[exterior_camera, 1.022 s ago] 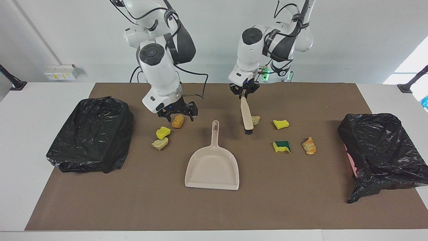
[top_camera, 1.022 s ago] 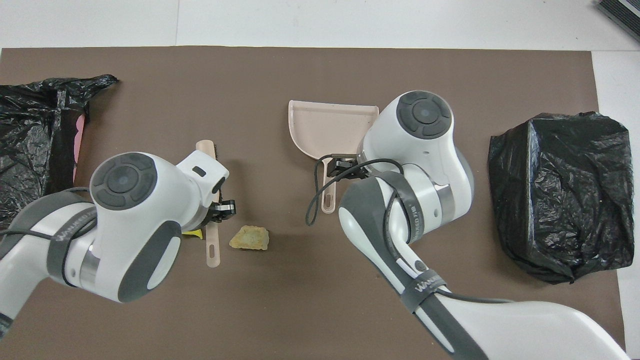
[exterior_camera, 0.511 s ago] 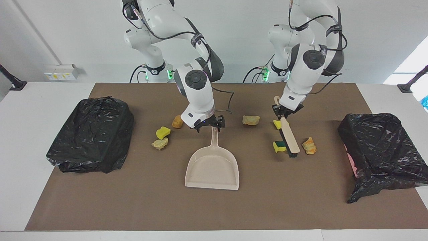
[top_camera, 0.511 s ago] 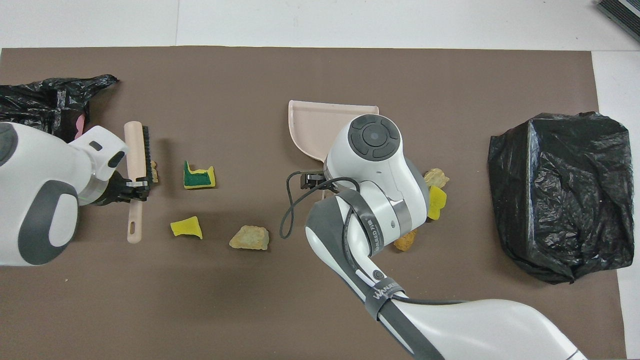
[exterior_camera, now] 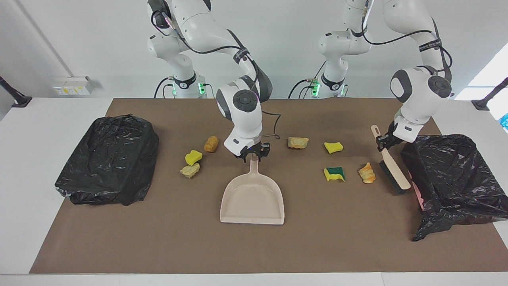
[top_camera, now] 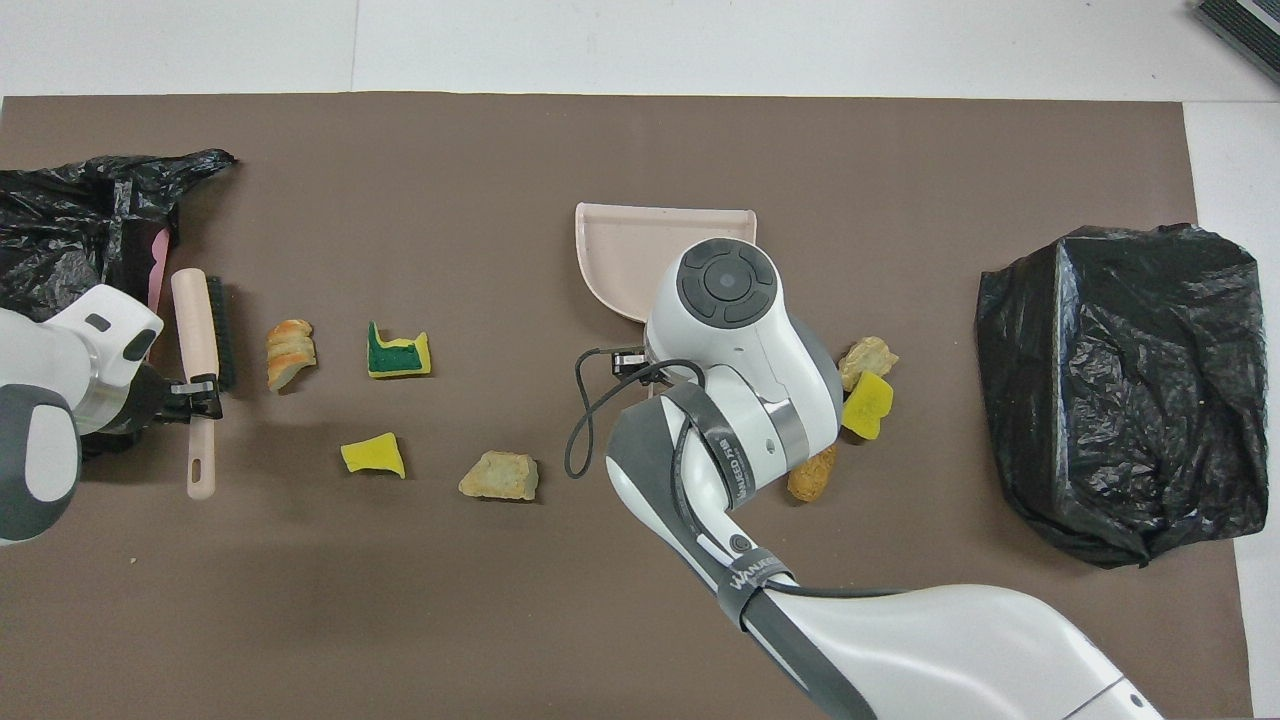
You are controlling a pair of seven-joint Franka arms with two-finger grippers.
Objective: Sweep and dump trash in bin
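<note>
Left gripper [exterior_camera: 385, 142] clamped the brush [exterior_camera: 391, 167] beside the bin [exterior_camera: 452, 178]; seven trash bits [exterior_camera: 367, 173] lay toward the dustpan [exterior_camera: 252, 196], right gripper closing on its handle.

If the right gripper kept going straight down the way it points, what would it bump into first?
Probably the dustpan. The right gripper points down at the handle's top end, seemingly around it already, with only the brown mat underneath.

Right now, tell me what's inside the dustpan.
The dustpan shows only its bare beige floor in the facing view; no trash is in it. From overhead, the right arm covers the handle end of the pan. The right gripper is at its handle.
</note>
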